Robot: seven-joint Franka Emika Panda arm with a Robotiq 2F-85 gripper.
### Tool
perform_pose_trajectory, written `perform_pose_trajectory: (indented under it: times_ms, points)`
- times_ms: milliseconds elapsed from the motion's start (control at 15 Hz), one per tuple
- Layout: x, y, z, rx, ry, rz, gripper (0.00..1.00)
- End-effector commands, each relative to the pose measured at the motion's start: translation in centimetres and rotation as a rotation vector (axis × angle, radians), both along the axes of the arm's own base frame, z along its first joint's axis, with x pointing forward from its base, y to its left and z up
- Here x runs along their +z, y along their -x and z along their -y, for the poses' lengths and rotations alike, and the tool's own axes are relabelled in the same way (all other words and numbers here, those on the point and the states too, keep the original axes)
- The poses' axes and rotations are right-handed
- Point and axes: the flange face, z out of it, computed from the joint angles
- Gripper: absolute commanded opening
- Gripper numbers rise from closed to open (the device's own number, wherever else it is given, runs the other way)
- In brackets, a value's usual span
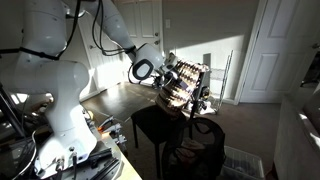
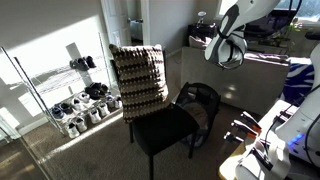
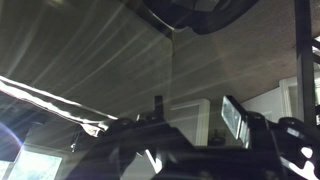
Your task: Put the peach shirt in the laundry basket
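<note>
The chair [image 2: 165, 128] is black, the cloth [image 2: 138, 78] brown-and-cream checked

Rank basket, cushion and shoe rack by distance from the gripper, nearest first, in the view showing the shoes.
1. Basket, on the floor below the gripper.
2. Cushion, upright at mid-frame.
3. Shoe rack, far left.

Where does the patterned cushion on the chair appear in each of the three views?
Exterior view: the patterned cushion is just right of centre, beside the arm's end.
Exterior view: the patterned cushion is left of centre, upright against the chair's back.
Wrist view: I cannot make it out there.
Shared landmark: the black chair seat, directly below the cushion in both exterior views.
</note>
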Motion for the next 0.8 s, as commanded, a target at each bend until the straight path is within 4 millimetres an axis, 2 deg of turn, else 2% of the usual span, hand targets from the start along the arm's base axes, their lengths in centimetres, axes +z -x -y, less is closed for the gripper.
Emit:
perform_pose_trajectory:
  times_ms: [0,133,333,733]
  points:
    - [0.3,-0.2,-2.9,0.091,-0.069,-0.001,0.92]
    - [0.0,-0.3,-4.4,0.129,-0.085,-0.012,1.0]
    - [-0.4,-0.5,-5.7,0.164,-0.109,-0.032,1.0]
    - [-1.8,-0.1,-6.3,0.184,-0.136,-0.074,1.0]
